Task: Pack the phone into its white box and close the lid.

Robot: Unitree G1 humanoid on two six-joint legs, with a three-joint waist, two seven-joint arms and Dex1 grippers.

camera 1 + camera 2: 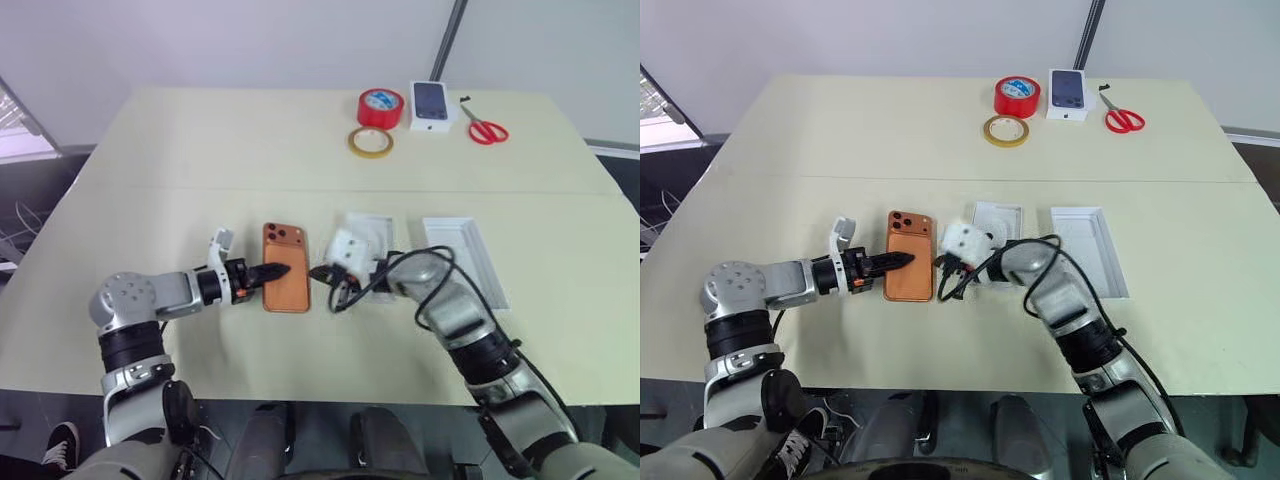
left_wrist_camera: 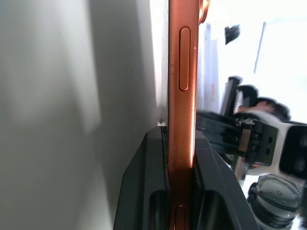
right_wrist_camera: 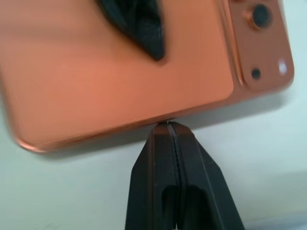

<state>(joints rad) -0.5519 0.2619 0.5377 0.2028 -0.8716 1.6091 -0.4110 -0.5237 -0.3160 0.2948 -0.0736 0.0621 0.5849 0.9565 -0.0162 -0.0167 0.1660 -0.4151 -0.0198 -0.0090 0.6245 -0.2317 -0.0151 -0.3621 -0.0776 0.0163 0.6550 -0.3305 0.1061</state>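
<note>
One phone (image 1: 286,283), two tape rolls (image 1: 380,107), perhaps two white trays (image 1: 465,255).

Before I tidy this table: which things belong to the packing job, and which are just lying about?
Job: phone, pinched by the left end effector; white box; lid.
Lying about: red tape roll, yellow tape ring, scissors, small printed phone box.

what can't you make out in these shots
- White box, left eye view: the right arm and its wrist camera cover most of it, so its recess is hidden.
- Phone, left wrist view: seen edge-on between the left gripper's fingers; its screen side is unseen.
- Phone, right wrist view: cut off by the top edge.
- Small box at the far end: its print is too small to read.
</note>
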